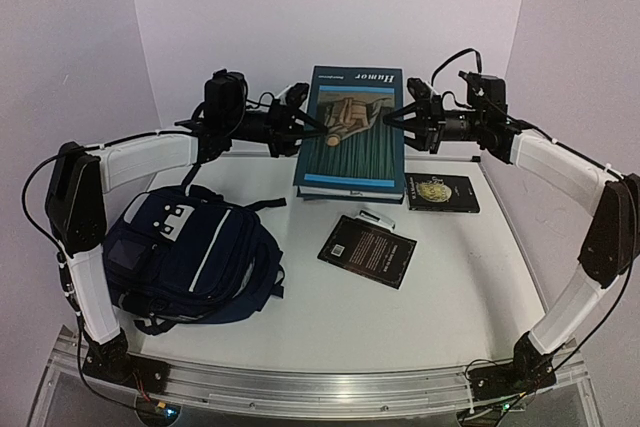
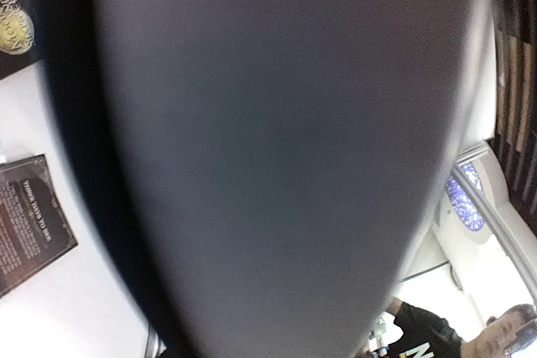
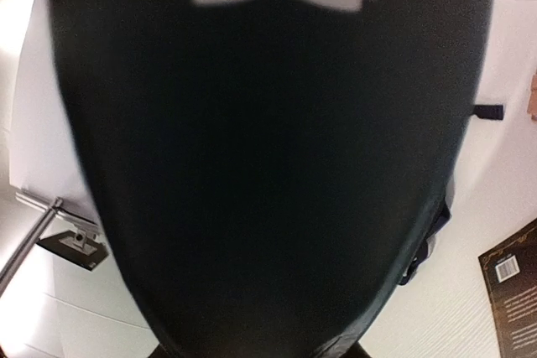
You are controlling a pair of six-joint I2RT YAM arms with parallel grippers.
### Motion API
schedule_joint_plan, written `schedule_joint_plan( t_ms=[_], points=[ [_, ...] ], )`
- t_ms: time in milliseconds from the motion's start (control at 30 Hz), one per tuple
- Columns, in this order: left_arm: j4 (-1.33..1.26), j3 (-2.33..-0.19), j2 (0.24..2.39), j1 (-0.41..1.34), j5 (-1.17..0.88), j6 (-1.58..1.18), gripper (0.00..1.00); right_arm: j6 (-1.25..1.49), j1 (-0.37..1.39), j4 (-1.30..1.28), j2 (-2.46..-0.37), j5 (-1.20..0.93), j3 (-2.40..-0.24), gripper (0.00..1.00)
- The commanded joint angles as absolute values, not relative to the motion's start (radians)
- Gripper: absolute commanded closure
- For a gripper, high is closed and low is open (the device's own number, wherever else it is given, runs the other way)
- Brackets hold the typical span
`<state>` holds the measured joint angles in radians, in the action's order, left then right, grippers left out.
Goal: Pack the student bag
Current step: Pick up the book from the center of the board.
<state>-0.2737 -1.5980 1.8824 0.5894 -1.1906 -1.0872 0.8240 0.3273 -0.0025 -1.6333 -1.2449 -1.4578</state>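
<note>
Overhead, left end effector [image 1: 301, 129] and right end effector [image 1: 389, 115] clamp the teal book [image 1: 350, 137]; their own dark parts fill the 2 wrist views.

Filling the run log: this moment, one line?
left gripper: shut on teal book | right gripper: shut on teal book | student bag: on table
</note>
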Motion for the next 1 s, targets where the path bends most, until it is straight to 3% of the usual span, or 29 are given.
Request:
schedule_joint_plan(
  t_ms=[0,67,167,333,467,633,800,967],
  points=[
    [0.103,-1.71,1.844,0.569,-1.097,-0.865,0.51,0.866,0.333,0.066,-1.57,-1.235,-1.429,0.83],
    [0.341,-1.754,1.83,0.558,-0.998,-0.718,0.38,0.869,0.333,0.066,-1.563,-1.206,-1.416,0.9],
    [0.711,-1.807,1.809,0.551,-0.761,-0.54,0.27,0.86,0.331,0.066,-1.553,-1.151,-1.39,0.96],
    [1.066,-1.721,1.759,0.567,-0.401,-0.479,0.26,0.847,0.328,0.065,-1.536,-1.071,-1.294,1.0],
    [1.079,-1.549,1.654,0.625,-0.281,-0.542,0.26,0.823,0.329,0.062,-1.534,-1.031,-1.237,1.0],
    [1.057,-1.385,1.568,0.648,-0.274,-0.616,0.3,0.802,0.33,0.059,-1.535,-1.031,-1.208,1.0],
    [0.999,-1.3,1.588,0.654,-0.334,-0.615,0.41,0.793,0.33,0.056,-1.531,-1.038,-1.177,1.0],
    [0.935,-1.293,1.655,0.653,-0.352,-0.605,0.45,0.784,0.329,0.054,-1.526,-1.043,-1.169,1.0]
  ],
)
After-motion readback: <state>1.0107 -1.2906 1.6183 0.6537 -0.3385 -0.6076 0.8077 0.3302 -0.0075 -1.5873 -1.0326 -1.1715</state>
